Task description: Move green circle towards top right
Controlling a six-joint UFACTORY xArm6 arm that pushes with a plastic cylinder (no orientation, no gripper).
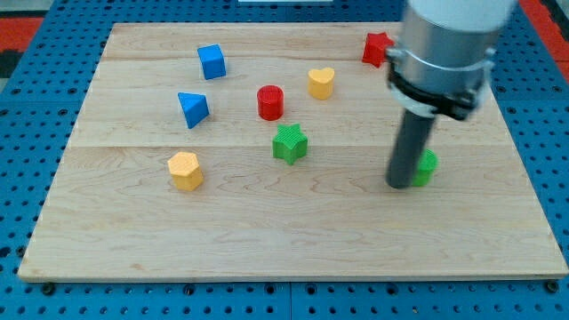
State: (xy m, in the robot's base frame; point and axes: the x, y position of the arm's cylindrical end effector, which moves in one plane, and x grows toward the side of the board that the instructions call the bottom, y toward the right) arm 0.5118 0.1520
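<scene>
The green circle lies on the wooden board at the right, partly hidden behind my rod. My tip stands touching the circle's left side, a little below it. The arm's grey body covers the board's upper right. A red star peeks out at the view's top, left of the arm.
A green star sits at the middle. A red cylinder and a yellow heart lie above it. A blue cube and a blue triangle are at the upper left. A yellow hexagon is at the left.
</scene>
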